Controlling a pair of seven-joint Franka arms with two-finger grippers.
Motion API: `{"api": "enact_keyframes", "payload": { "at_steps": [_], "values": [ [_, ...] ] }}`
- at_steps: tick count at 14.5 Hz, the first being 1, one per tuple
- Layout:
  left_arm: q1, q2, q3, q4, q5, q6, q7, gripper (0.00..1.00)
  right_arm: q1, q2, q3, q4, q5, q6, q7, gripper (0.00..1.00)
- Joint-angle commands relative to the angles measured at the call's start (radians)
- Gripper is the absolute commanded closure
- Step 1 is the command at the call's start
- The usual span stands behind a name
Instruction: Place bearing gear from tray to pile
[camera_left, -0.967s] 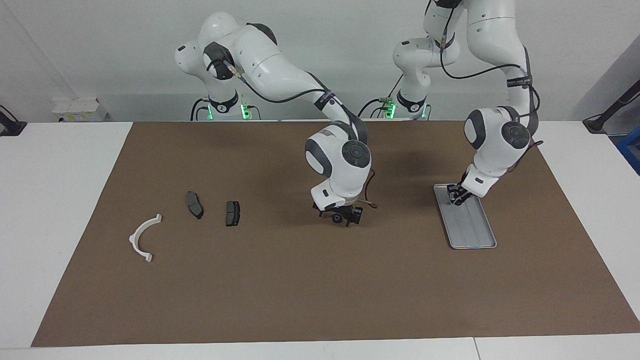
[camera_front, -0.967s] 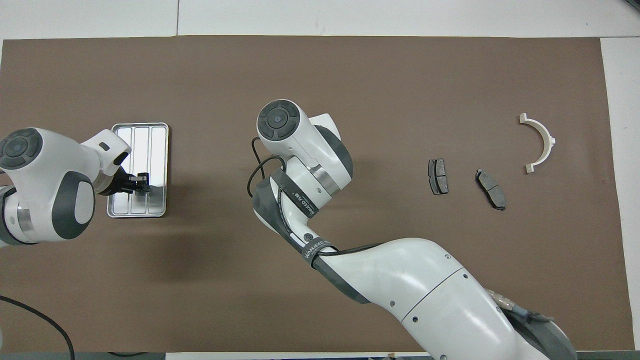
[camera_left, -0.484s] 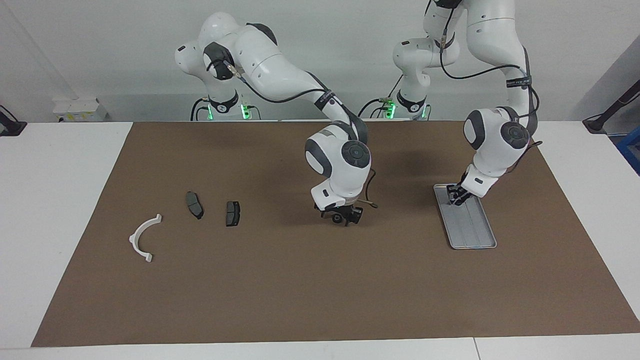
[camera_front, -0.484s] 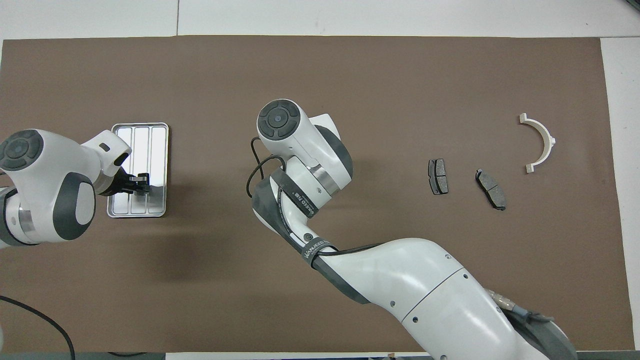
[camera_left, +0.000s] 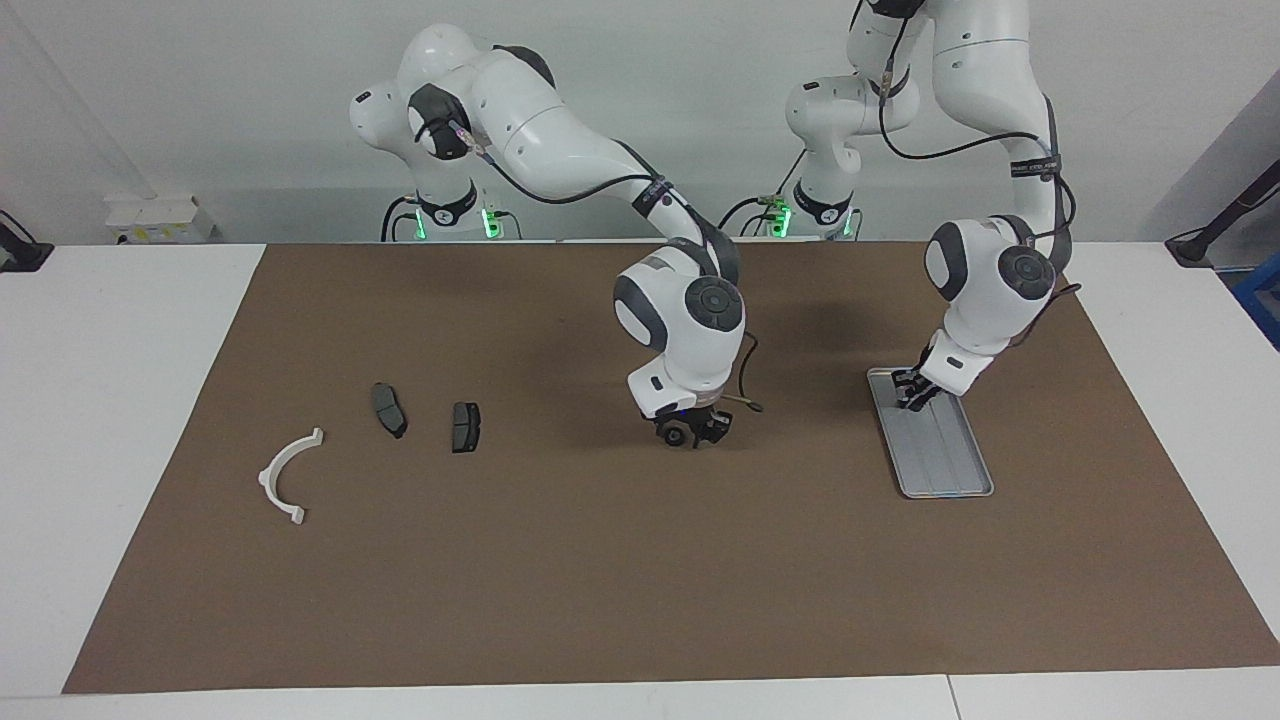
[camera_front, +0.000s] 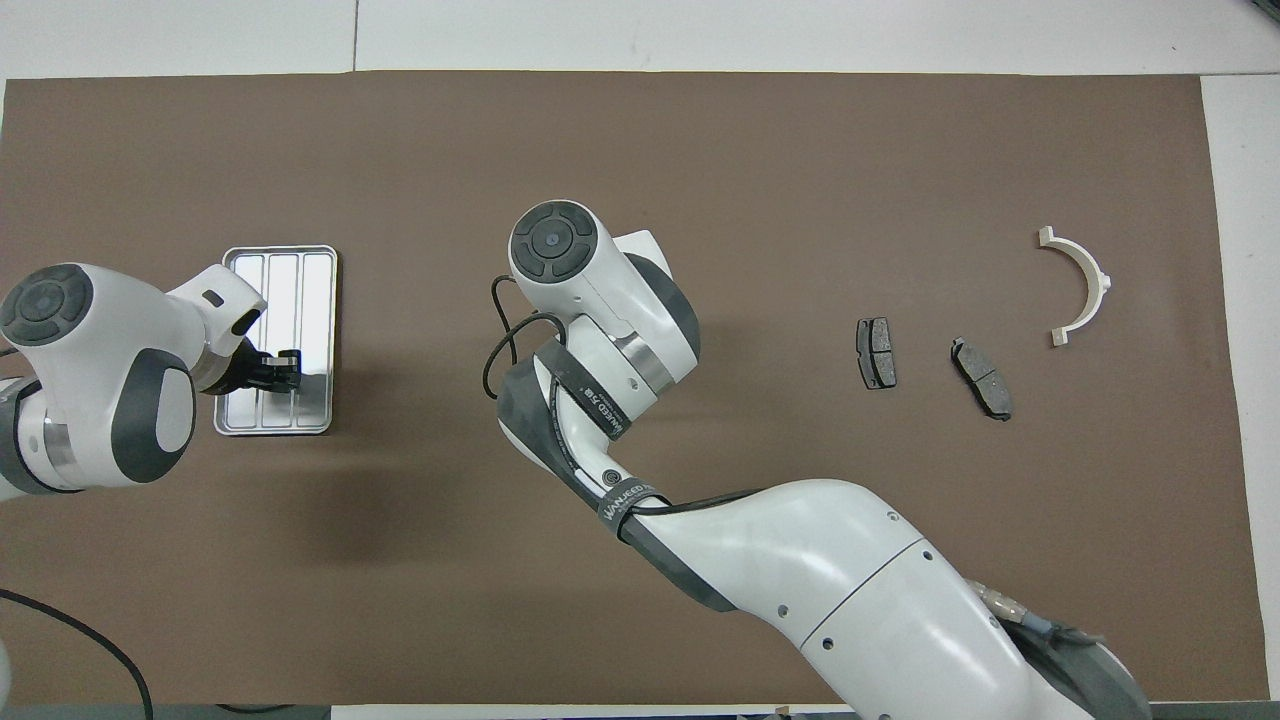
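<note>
White table (camera_left: 120, 330), brown mat (camera_left: 600, 560), tray (camera_left: 945, 460), white bracket (camera_left: 285, 475), two brake pads (camera_left: 390, 410)

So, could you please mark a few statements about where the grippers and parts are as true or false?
1. The tray lies toward the left arm's end of the table. True.
2. The left gripper is over the white bracket. False: it is over the end of the tray nearer to the robots.
3. The two brake pads lie in the tray. False: they lie on the brown mat, beside the bracket.
4. The right gripper is low over the middle of the mat. True.
</note>
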Motion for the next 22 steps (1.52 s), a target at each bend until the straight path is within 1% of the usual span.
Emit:
{"api": "enact_keyframes", "payload": {
  "at_steps": [1, 3, 5, 8, 10, 11, 13, 15, 16, 17, 18, 20, 22],
  "values": [
    [0.013, -0.006, -0.003, 0.01, 0.006, -0.019, -0.004, 0.91, -0.007, 0.01, 0.003, -0.005, 0.015, 0.039, -0.023, 0.37],
    [0.009, -0.007, -0.005, 0.089, 0.001, -0.125, -0.028, 0.91, -0.008, 0.009, 0.003, -0.008, 0.014, 0.041, -0.024, 0.43],
    [-0.002, -0.02, -0.005, 0.175, 0.0, -0.26, -0.053, 0.91, -0.007, 0.009, 0.003, -0.025, 0.012, 0.062, -0.026, 0.45],
    [-0.005, -0.021, -0.017, 0.295, -0.002, -0.412, -0.119, 0.91, -0.008, 0.004, 0.003, -0.036, 0.014, 0.073, -0.027, 0.61],
    [-0.02, -0.021, -0.017, 0.349, -0.003, -0.481, -0.139, 0.91, -0.01, 0.004, 0.003, -0.036, 0.015, 0.073, -0.027, 0.86],
    [-0.02, -0.023, -0.019, 0.373, -0.003, -0.515, -0.145, 0.91, -0.011, 0.004, 0.003, -0.036, 0.015, 0.07, -0.027, 1.0],
    [-0.022, -0.035, -0.019, 0.389, -0.005, -0.549, -0.157, 0.91, -0.014, 0.003, 0.003, -0.036, 0.015, 0.069, -0.029, 1.0],
    [-0.043, -0.04, -0.026, 0.387, -0.016, -0.546, -0.215, 0.91, -0.021, 0.001, 0.003, -0.024, 0.014, 0.043, -0.029, 1.0],
    [-0.062, -0.04, -0.026, 0.39, -0.016, -0.543, -0.247, 0.91, -0.022, 0.001, 0.003, -0.016, 0.011, -0.003, -0.033, 1.0],
    [-0.083, -0.04, -0.026, 0.393, -0.019, -0.54, -0.28, 0.91, -0.034, -0.005, 0.003, 0.018, 0.011, -0.052, -0.071, 1.0],
    [-0.103, -0.037, -0.026, 0.399, -0.032, -0.532, -0.319, 0.91, -0.063, -0.031, 0.003, 0.047, 0.012, -0.107, -0.126, 1.0],
    [-0.163, -0.032, -0.026, 0.399, -0.051, -0.492, -0.402, 0.91, -0.147, -0.092, 0.009, 0.07, 0.014, -0.209, -0.273, 1.0],
    [-0.25, -0.027, -0.026, 0.398, -0.054, -0.436, -0.534, 0.91, -0.267, -0.166, 0.041, 0.073, 0.02, -0.295, -0.482, 1.0]
  ]
}}
